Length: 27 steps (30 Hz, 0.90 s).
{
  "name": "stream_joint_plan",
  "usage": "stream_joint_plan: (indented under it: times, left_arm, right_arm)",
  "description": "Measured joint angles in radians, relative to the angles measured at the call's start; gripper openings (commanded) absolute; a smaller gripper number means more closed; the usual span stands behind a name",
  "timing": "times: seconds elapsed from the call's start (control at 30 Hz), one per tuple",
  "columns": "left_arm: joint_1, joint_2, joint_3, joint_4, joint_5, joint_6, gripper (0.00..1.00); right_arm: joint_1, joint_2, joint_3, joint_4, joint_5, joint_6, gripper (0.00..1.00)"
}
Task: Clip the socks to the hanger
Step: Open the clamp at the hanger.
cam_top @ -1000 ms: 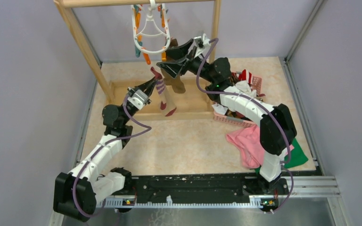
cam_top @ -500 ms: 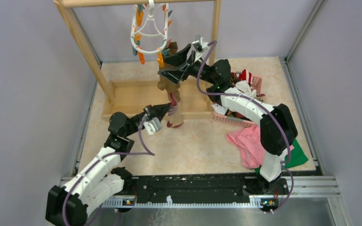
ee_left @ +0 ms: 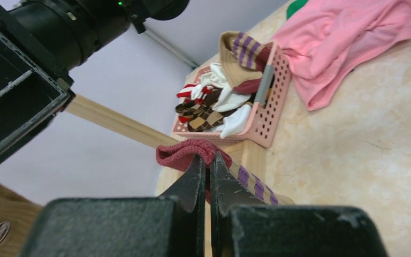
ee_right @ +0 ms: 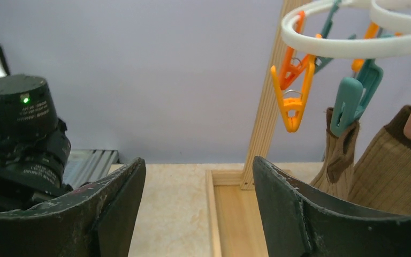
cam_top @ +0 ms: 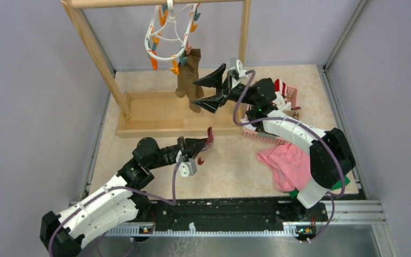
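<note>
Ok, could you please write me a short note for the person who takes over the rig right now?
Left gripper: shut on the maroon cuff of the striped sock, well above the table, away from the hanger.
Right gripper: open and empty, beside the olive-brown sock.
Hanger: hooked on the wooden rack.
Done: the olive-brown fabric hangs from a teal clip and a pink one; I cannot tell if it is one sock or two.
Left: clip the striped sock, then the socks in the pink basket.
</note>
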Motion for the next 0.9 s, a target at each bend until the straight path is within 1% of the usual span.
stream_joint_plan:
  times: [0.13, 0.2, 0.3, 0.4, 0.5, 0.63, 0.73, 0.8, 0.9]
  left_arm:
    - [-0.086, -0.031, 0.012, -0.100, -0.075, 0.027, 0.00]
    - [-0.126, -0.060, 0.017, -0.153, -0.118, 0.036, 0.00]
    - [-0.185, -0.113, 0.031, -0.232, -0.183, 0.053, 0.00]
    - [-0.239, -0.139, 0.073, -0.322, -0.244, 0.064, 0.00]
    - [-0.267, -0.135, 0.128, -0.399, -0.294, 0.072, 0.00]
    - [-0.275, -0.116, 0.160, -0.456, -0.361, 0.074, 0.00]
    - [-0.276, -0.090, 0.161, -0.474, -0.425, 0.053, 0.00]
    - [-0.276, -0.074, 0.161, -0.476, -0.487, 0.019, 0.00]
    - [-0.276, -0.070, 0.157, -0.463, -0.603, -0.083, 0.00]
  right_arm:
    - [-0.029, -0.022, -0.049, 0.093, -0.142, -0.049, 0.74]
    - [-0.037, -0.025, -0.080, 0.148, -0.217, -0.079, 0.76]
    - [-0.042, -0.024, -0.140, 0.248, -0.338, -0.105, 0.76]
    - [-0.050, 0.006, -0.154, 0.406, -0.443, -0.024, 0.74]
    - [-0.062, 0.065, -0.135, 0.500, -0.526, 0.089, 0.73]
    - [-0.066, 0.114, -0.131, 0.527, -0.579, 0.160, 0.71]
    - [-0.069, 0.117, -0.127, 0.544, -0.585, 0.191, 0.64]
    - [-0.076, 0.117, -0.097, 0.550, -0.571, 0.212, 0.59]
    - [-0.090, 0.119, -0.016, 0.522, -0.525, 0.206, 0.58]
